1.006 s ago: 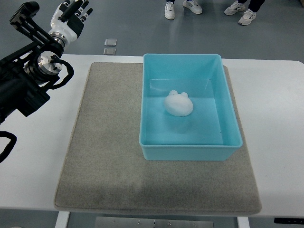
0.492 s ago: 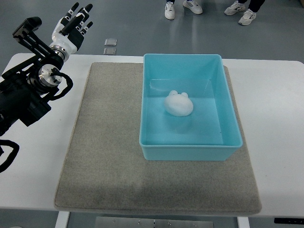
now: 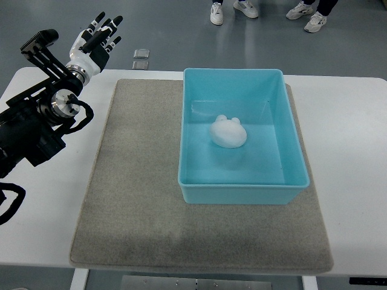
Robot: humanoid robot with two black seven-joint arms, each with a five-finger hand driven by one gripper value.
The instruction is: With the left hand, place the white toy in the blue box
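Our left hand (image 3: 95,37) was up past the far left corner of the grey mat (image 3: 133,199). Its fingers (image 3: 106,30) were spread out and straight, and they held nothing. They pointed away from us, out over the floor beyond the white table (image 3: 351,151). Our black arm (image 3: 33,130) came in from the left side and lay over the table's left part.

The white toy (image 3: 228,132) was well away from our fingers, far off to their right and nearer to us. It lay inside the blue box (image 3: 242,194), on the bottom, a bit closer to the box's far wall than to its near wall. It touched no wall that we could see. The toy was round, with two small bumps on its far side.

The blue box sat on the right half of the grey mat. The mat lay flat on the table.

Two small square things (image 3: 140,58) lay on the floor, just to the right of our fingers. Some white shoes (image 3: 266,11) stood farther off, beyond the box.
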